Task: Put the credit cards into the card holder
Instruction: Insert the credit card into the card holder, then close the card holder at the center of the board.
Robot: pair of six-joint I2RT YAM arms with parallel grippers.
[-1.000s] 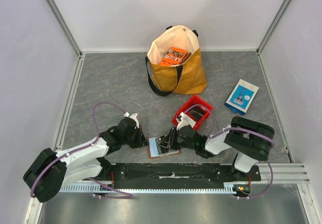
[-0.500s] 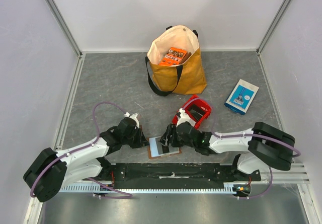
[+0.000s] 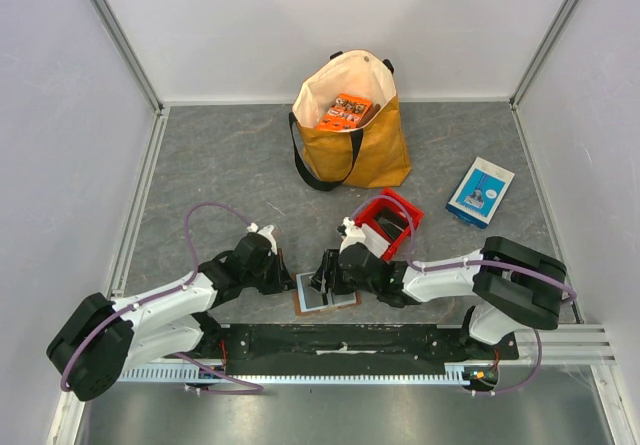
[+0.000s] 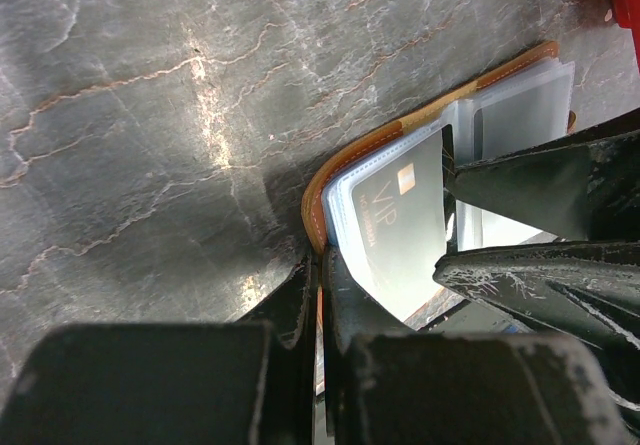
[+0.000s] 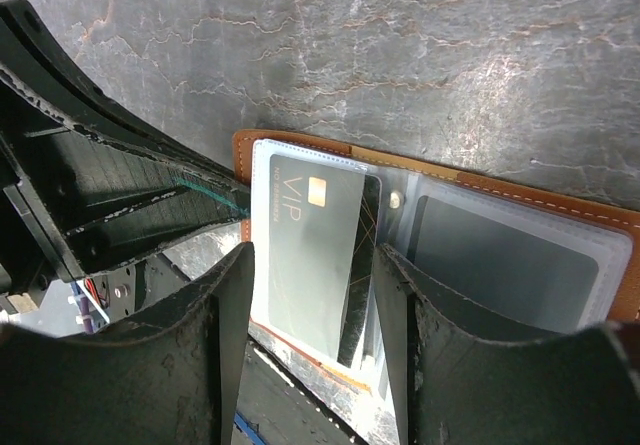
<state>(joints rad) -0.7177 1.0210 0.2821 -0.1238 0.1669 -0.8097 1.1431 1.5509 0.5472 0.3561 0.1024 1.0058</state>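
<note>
The brown card holder [image 3: 322, 298] lies open at the table's near edge, clear pockets up. My left gripper [image 3: 287, 279] is shut on its left brown edge [image 4: 322, 215]. My right gripper [image 3: 328, 280] hovers over it, open. In the right wrist view its two fingers [image 5: 232, 315] stand on either side of a grey VIP credit card [image 5: 310, 240] that sits inside the left pocket of the card holder [image 5: 480, 183]. A dark card [image 5: 500, 255] sits in the right pocket. The VIP card also shows in the left wrist view [image 4: 400, 230].
A red plastic bin [image 3: 388, 217] stands just behind the right gripper. A yellow-and-white tote bag [image 3: 355, 145] with orange packets [image 3: 345, 111] stands at the back. A blue-and-white box [image 3: 480, 192] lies at the right. The black arm mount runs along the near edge.
My right gripper has turned a little and opened wider. My left arm and the card holder have stayed put.
</note>
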